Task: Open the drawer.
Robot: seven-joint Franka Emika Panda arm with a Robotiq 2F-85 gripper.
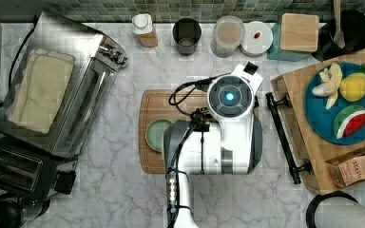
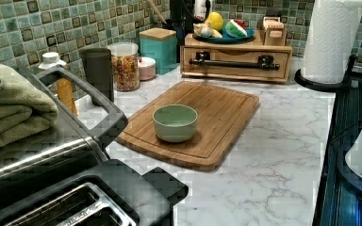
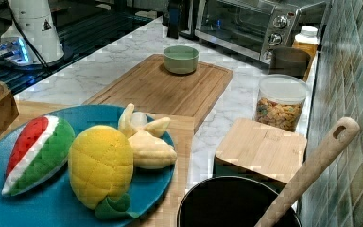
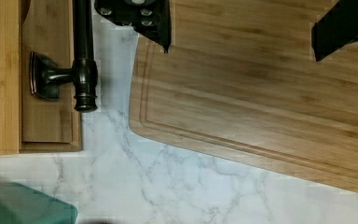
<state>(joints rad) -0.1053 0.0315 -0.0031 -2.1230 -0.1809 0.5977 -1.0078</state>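
Wrist view: my tool (image 4: pixel 242 28) hangs spread wide over the bamboo cutting board (image 4: pixel 270 98), beside the shut drawer (image 4: pixel 51 70). Approach step; next I must straddle its black bar handle (image 4: pixel 82 51).

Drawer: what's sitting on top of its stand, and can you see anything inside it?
On the stand rests a blue plate of toy fruit, with a small box beside it. The drawer is shut, so its inside is hidden.
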